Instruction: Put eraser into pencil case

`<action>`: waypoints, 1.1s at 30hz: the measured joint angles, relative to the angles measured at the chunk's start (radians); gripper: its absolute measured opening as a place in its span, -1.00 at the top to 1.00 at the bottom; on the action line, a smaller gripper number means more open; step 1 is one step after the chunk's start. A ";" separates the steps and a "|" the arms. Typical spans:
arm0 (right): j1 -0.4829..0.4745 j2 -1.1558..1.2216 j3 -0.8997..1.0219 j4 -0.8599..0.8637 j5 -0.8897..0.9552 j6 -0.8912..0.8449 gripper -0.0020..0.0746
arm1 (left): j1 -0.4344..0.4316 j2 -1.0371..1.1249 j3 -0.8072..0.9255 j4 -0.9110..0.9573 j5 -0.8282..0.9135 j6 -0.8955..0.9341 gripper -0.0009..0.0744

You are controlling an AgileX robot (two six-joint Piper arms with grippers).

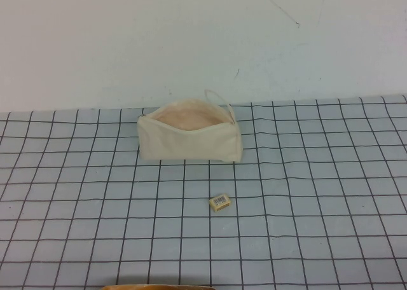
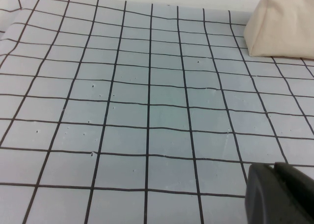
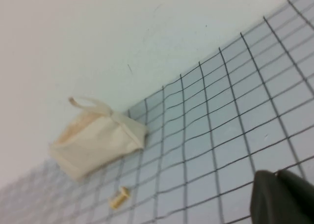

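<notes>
The eraser lay on the table, near the open pencil case, well apart from both pincers — left pincer, right pincer — which were shut and empty.

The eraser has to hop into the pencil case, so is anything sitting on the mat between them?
No. Only bare grid mat lies between the eraser and the open pencil case behind it. The left claw and right claw show only at their wrist views' edges, away from both.
</notes>
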 joint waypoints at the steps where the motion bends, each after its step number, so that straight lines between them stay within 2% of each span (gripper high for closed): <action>1: 0.000 0.000 0.000 0.001 0.000 -0.055 0.95 | 0.000 0.000 0.000 0.000 0.000 0.000 0.98; 7: 0.000 0.062 -0.175 -0.052 0.148 -0.378 0.95 | 0.000 0.000 0.000 0.000 0.000 0.000 0.98; 11: 0.000 0.249 -0.365 -0.164 0.318 -0.490 0.95 | 0.000 0.000 0.000 0.000 0.000 0.000 0.98; 14: 0.000 0.419 -0.554 -0.218 0.515 -0.585 0.95 | 0.000 0.000 0.000 0.000 0.000 0.000 0.98; 17: 0.000 0.604 -0.734 -0.250 0.690 -0.647 0.95 | 0.000 0.000 0.000 0.000 0.000 0.000 0.98; 24: 0.009 0.959 -1.000 -0.266 0.864 -0.671 0.95 | 0.000 0.000 0.000 0.000 0.000 0.000 0.98; 28: 0.103 1.138 -1.129 -0.340 0.886 -0.635 0.95 | 0.000 0.000 0.000 0.000 0.000 0.000 0.98; 33: 0.339 1.359 -1.299 -0.603 0.905 -0.395 0.95 | 0.000 0.000 0.000 0.000 0.000 0.000 0.98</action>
